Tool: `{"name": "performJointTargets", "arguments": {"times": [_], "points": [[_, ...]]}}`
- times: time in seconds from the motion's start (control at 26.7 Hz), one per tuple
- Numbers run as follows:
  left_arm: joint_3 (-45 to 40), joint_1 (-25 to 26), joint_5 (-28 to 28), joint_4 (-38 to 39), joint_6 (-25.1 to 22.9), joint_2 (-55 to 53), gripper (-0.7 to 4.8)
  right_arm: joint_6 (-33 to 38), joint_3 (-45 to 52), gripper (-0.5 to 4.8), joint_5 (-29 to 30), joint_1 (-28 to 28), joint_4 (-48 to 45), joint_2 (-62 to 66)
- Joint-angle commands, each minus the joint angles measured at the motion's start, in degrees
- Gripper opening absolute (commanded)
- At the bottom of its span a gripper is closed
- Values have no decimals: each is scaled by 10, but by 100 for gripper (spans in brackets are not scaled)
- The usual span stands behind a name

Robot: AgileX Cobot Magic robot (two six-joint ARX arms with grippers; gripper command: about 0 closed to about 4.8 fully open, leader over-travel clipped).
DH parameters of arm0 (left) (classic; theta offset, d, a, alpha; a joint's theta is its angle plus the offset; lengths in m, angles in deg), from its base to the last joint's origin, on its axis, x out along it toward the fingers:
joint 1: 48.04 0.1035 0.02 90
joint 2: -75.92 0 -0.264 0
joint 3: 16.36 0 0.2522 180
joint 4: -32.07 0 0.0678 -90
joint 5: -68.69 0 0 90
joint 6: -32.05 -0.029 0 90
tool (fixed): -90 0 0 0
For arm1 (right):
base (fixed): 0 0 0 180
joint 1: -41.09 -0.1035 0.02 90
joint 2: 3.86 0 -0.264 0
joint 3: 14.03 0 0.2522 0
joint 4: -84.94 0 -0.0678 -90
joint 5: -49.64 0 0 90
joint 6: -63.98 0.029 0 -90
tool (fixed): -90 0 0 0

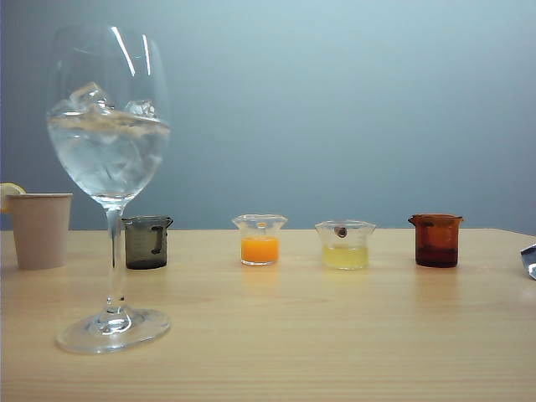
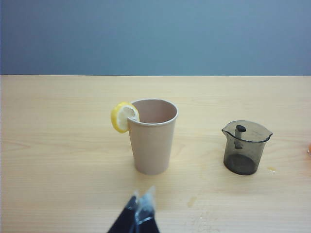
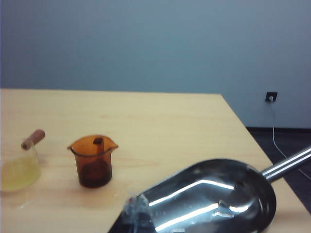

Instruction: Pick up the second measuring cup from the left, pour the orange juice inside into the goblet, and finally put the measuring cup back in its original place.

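Wooden table [image 1: 335, 335] under a plain blue-grey wall [image 1: 352, 100]. Far left in the exterior view, a beige paper cup [image 1: 39, 229] with a lemon slice [image 2: 123, 116] hooked over its rim. Just beside it, a smoky grey measuring cup [image 1: 147, 242], empty and upright. Further right, a clear cup of pale yellow liquid [image 1: 345, 244] with a brown handle sticking out from its far side. Near that, an amber-red measuring cup [image 1: 436, 240], upright. Close to the table's right edge, a shiny metal scoop [image 3: 214, 199] lying with its handle pointing off the table
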Motion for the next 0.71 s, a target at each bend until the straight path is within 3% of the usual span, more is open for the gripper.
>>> {"name": "performJointTargets", "arguments": {"times": [0.04,0.56,0.71], "points": [[2,1,2,-5,1,0,-2,3,-3,-1,-5,0,14,0],[13,1,0,-14,3,0,-4,4,-21,-1,-7,0,-10,0],[51,1,-11,2,42,-3,-4,5,-64,-1,-7,0,8,1]]}}
